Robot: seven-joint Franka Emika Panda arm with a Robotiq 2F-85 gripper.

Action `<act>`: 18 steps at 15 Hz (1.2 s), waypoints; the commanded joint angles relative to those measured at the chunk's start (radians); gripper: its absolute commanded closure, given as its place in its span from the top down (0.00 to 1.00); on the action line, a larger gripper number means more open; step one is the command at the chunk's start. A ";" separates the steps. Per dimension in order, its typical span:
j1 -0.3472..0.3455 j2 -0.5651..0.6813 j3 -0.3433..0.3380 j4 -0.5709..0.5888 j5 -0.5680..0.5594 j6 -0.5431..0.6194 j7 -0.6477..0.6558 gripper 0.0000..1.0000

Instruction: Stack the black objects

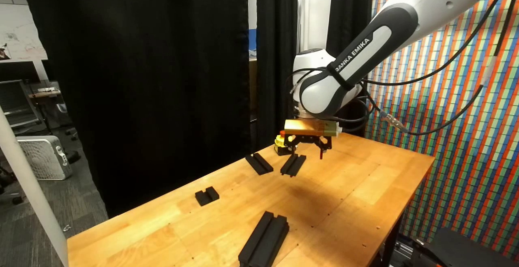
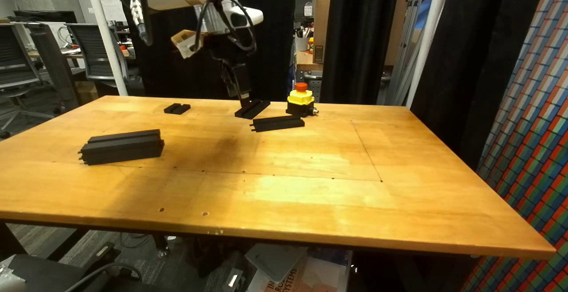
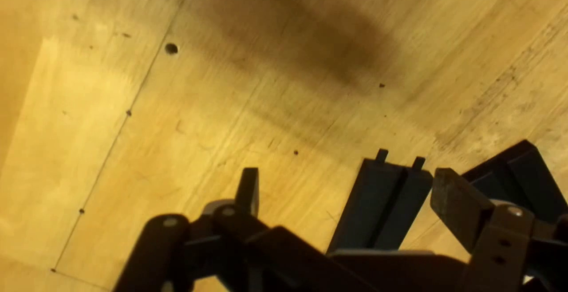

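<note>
The wooden table carries the black parts. The arm reaches over its far portion, its jaws spread wide and holding nothing. In an exterior view, the large black block sits near left; whether it is one part or two stacked cannot be determined. Farther off, to its right, lie two slimmer pieces: the pinned bar, and the far bar just beyond and left of it. A yellow stop button stands beside the pinned bar's right end; contact between them is not verifiable. The small black block lies far left. Step in hand, as judged: picking up a bar for the stack, probably the pinned one, which the wrist view shows between the jaws but off toward the right. Recommended: centre the jaws over it, turn them to close across its narrow width, descend straight, lift level, then match its long axis to the large block before lowering. Edges: the far bar and small block lie close to the far edge, so a nudge risks a fall. The stop button restricts approach from far right; better room for moving is on the near side.
</note>
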 commanded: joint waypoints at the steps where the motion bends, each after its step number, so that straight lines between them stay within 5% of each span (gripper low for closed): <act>1: -0.015 0.065 -0.015 0.074 -0.030 0.029 -0.066 1.00; 7: -0.012 0.184 -0.039 0.170 0.020 0.083 -0.120 1.00; 18: -0.027 0.416 -0.061 0.415 0.276 0.051 -0.202 1.00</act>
